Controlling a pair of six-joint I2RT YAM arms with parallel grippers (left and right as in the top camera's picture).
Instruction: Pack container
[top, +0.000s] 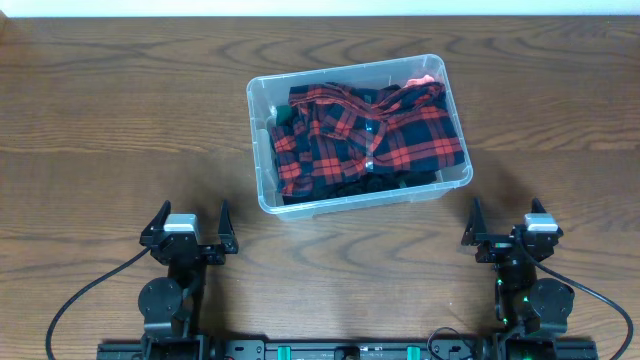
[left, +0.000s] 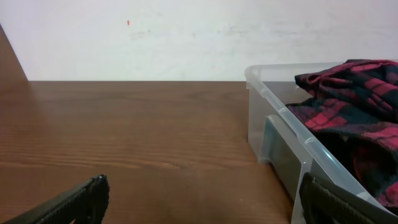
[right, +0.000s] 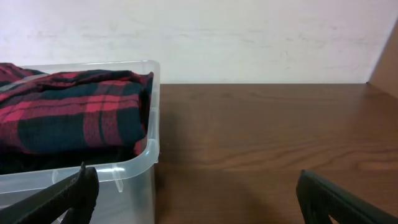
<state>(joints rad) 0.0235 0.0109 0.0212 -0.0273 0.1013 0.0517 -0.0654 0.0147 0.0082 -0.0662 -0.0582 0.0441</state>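
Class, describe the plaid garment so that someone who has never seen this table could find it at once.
Start at the brown wooden table; near its middle stands a clear plastic container. Inside, on top, lies the crumpled shirt, alone in its red-and-black checks.

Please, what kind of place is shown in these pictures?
Probably an indoor robot test bench: a wooden table before a plain white wall, a left arm and a right arm mounted at its near edge, and the container holding a red plaid garment.

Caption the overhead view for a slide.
Clear container holding a red plaid shirt on a wooden table; left gripper and right gripper open, clear of it.
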